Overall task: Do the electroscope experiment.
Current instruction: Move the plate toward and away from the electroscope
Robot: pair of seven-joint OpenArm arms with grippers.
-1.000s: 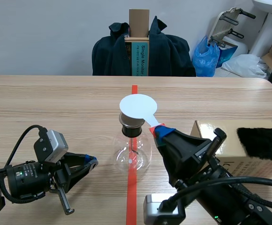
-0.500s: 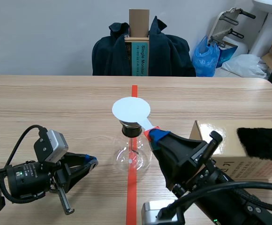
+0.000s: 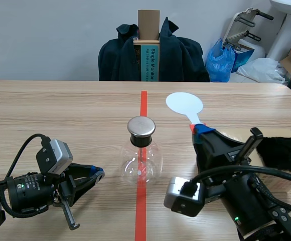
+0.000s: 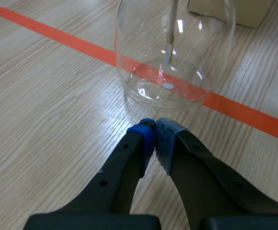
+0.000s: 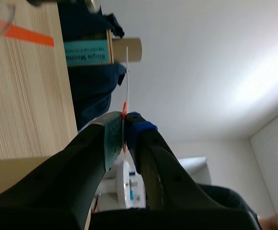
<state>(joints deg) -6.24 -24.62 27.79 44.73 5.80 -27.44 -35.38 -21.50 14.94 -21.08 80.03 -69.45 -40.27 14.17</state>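
Right hand [image 3: 199, 131]: pads pressed onto the thin stem of the white paddle [image 3: 185, 106], a pinch low on the handle; its wrist view shows the paddle edge-on between the two pads. The stem's long axis runs from the hand up and away toward the far side of the tabletop [image 3: 60, 110], with the round disc [image 3: 183, 103] at the far end, held in the air

Electroscope flask [image 3: 141, 164] stands upright on the orange-red tape line, metal cap [image 3: 141, 126] bare

Key relation: the disc sits right of the cap and beyond it, well apart, not over it. Judgement: any approach means carrying the disc leftward and back toward the robot

Left hand [image 4: 154, 133]: fingers pressed together on nothing, low on the tabletop, tips just beside the flask's base, a sliver of wood showing between. Nearer the glass, but the right one has the tool

Black fuzzy cloth [image 3: 285, 152] lies right of the right arm
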